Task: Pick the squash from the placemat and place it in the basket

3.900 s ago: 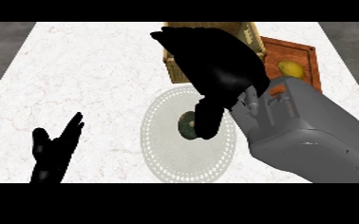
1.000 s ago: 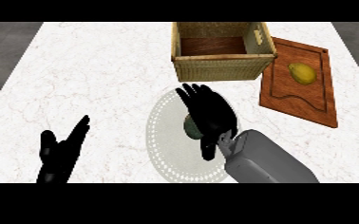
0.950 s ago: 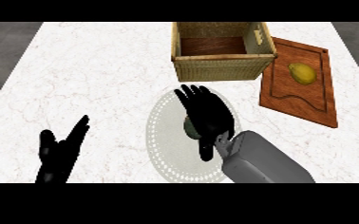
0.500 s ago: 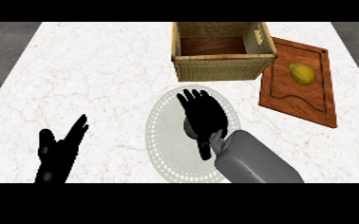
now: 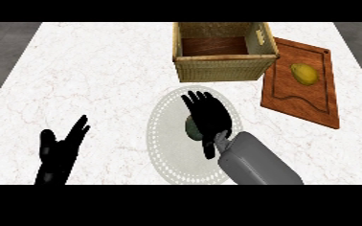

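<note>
My right hand hung over the placemat, fingers spread and straight, closed on nothing. The squash lay beneath it at the middle of the round placemat, with only its dark green left side showing. I judged it hard, fairly heavy and smooth enough to slip, so I would wrap its thick middle, thumb opposite fingers. The basket stood just beyond. My left hand rested open at lower left. A second before, my right hand was higher; the squash had not moved.
</note>
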{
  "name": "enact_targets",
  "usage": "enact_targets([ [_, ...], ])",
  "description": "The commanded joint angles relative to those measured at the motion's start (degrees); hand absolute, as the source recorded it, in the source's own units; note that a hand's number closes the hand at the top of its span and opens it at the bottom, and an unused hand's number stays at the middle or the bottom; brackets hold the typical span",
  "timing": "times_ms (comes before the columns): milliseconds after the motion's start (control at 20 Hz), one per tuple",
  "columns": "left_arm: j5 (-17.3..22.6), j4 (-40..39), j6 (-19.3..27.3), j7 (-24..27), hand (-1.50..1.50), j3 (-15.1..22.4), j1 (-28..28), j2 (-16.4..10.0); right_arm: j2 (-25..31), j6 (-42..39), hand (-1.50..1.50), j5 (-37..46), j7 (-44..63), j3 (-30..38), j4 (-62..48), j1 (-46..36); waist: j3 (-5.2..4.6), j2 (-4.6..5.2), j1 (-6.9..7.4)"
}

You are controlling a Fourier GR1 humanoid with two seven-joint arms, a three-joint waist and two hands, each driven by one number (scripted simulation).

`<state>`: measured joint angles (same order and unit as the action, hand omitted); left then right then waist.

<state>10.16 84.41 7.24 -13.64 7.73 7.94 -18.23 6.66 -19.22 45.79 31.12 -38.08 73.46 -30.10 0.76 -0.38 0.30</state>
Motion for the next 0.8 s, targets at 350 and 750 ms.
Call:
enact_targets([
  [350, -0.78, -3.48, -1.73, -0.75, 0.0, -0.86, -0.35, 2.08, 1.26, 3.24, 1.5, 8.39, -8.62, -1.39, -3.76, -0.17, -0.76, 0.4, -0.13],
  [750, -0.74, -4.93, -3.57, -2.31, 0.0, -1.24, -3.1, 2.22, -6.49, 2.32, 1.5, 2.4, 11.23, -7.54, -3.08, -5.37, -0.81, 0.56, 1.38],
])
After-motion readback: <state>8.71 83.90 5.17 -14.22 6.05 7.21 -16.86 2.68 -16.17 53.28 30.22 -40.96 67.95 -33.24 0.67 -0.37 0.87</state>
